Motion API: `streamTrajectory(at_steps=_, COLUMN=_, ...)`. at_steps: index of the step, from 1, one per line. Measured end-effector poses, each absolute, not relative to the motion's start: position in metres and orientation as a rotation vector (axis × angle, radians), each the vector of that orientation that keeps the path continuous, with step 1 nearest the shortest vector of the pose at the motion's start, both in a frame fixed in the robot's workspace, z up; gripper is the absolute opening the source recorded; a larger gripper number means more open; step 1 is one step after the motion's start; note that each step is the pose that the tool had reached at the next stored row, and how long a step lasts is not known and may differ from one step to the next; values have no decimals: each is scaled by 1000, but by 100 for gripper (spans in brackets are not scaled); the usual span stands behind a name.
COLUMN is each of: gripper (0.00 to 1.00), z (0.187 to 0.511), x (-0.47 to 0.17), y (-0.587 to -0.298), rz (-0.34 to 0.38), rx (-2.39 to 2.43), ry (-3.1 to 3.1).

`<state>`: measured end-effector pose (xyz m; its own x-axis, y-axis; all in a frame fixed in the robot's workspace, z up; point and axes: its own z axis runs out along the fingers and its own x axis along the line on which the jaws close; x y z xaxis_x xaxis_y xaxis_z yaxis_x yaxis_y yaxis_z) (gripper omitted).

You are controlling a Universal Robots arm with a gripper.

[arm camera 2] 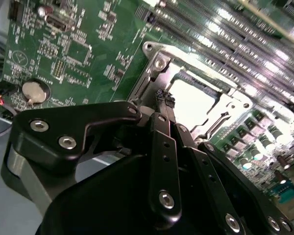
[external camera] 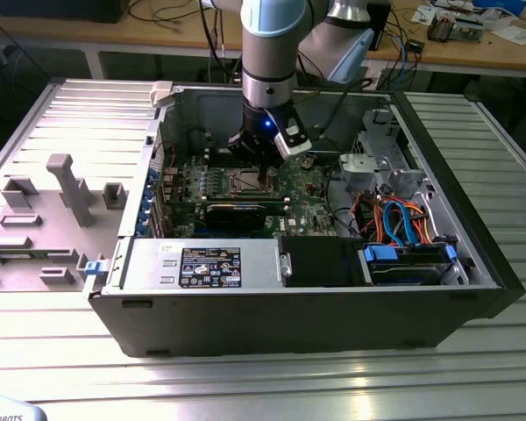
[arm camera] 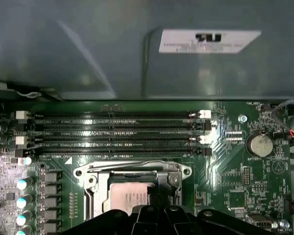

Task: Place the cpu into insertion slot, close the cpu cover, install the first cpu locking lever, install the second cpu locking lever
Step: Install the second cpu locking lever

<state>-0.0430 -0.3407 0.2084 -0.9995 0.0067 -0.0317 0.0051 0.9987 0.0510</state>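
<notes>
Fixture tray (external camera: 53, 202): grey, on the tabletop (external camera: 473, 132) at the exterior view's left, well apart from my work.
Case (external camera: 289, 324): open, lying on the tabletop, board facing up.
Motherboard (external camera: 302, 189): green, flat on the case floor.
Insertion slot (external camera: 250, 181): mid-board, directly under me.
Memory slots (arm camera: 112, 132): long and black, running along one edge of the socket.
Cpu (arm camera: 130, 198): seated in the socket, flat and face up. It is square, so it has no long axis. Its edges run parallel to the memory slots.
Cpu cover (arm camera: 132, 171): silver frame, looks to be lying down flat around the chip.
Thin rod (arm camera: 127, 163): lies along the cover's edge nearest the memory slots. Likely a locking lever.
Jaws: clenched, fingertips (arm camera 2: 162, 112) together at the socket rim. I cannot tell if anything thin is nipped between them.
Step, my guess: lever work, with the chip and cover seemingly done.
Doing it well: keep the tips on the lever alone. Stay off the chip face and the small board parts. Push low and steady so the rod tucks under its hook.
Coin cell (arm camera: 259, 144): near the board's far corner, apart from the socket.
Drive bay (external camera: 403, 254): blue cables, at the exterior view's right.
</notes>
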Motion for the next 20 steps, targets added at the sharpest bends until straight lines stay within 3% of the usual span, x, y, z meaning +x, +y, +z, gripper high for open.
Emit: streamTrajectory(at_steps=20, gripper=11, z=223, x=-43, y=-350, rz=74, rx=9, ry=3109)
